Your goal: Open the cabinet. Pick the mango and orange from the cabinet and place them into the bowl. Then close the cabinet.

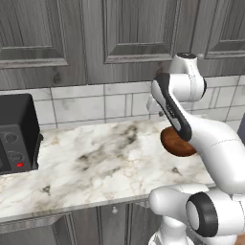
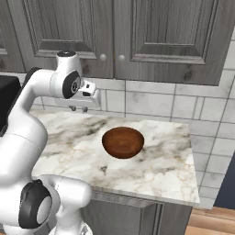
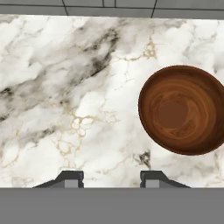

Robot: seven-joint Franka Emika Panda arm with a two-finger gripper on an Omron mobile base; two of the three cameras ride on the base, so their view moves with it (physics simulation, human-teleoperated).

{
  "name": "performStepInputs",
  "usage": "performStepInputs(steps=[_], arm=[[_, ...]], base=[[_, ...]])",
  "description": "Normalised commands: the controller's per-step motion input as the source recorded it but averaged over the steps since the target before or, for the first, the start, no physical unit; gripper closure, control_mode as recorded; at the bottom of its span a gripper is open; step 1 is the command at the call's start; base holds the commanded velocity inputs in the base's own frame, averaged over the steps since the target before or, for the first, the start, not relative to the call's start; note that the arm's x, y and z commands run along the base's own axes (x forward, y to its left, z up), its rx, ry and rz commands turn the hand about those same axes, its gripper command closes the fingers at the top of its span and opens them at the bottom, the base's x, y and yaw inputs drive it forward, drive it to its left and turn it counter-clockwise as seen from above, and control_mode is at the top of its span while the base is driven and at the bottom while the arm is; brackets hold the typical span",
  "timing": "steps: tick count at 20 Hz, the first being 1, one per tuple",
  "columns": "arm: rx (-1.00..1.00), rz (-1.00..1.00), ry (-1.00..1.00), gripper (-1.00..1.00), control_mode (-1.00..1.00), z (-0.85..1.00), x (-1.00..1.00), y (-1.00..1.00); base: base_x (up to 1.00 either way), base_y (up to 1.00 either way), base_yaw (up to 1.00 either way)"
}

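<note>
The gripper [image 3: 111, 177] hangs over bare marble counter [image 3: 65, 87], fingers apart and holding nothing. The wooden bowl [image 2: 122, 142] sits just to its right (empty), below the shut cabinet [image 2: 137, 32].

- My arm rises from the base at the near edge, folds up through a bent elbow, and carries the wrist high and toward the far wall.
- Upper links white, joints dark; the forearm slants up and away from the base.
- The hand hangs from the wrist and points straight down.
- My gripper [image 2: 79, 109] is held in the air, touching nothing.
- In the hand view my gripper [image 3: 112, 178] shows both dark fingertips [image 3: 70, 178] side by side at the lower edge, level with each other.
- A plain gap stands between the two tips; the jaws are parted.
- Nothing sits between the fingers; no grip on anything.
</note>
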Motion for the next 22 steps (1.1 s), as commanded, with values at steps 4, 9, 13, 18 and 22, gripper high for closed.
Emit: performStepInputs(steps=[4,9,13,18,22], arm=[[0.00,0.00,0.00,-1.00,-1.00,0.00,0.00,0.00],[0.00,0.00,-0.02,-1.00,-1.00,0.00,0.00,0.00],[0.00,0.00,-0.14,-1.00,-1.00,0.17,0.00,0.00],[0.00,0.00,-0.23,-1.00,-1.00,0.26,-0.21,0.00],[-0.01,0.00,-0.27,-1.00,-1.00,0.19,-0.46,0.00]], base=[[0.00,0.00,0.00],[0.00,0.00,0.00],[0.00,0.00,0.00],[0.00,0.00,0.00],[0.00,0.00,0.00]])
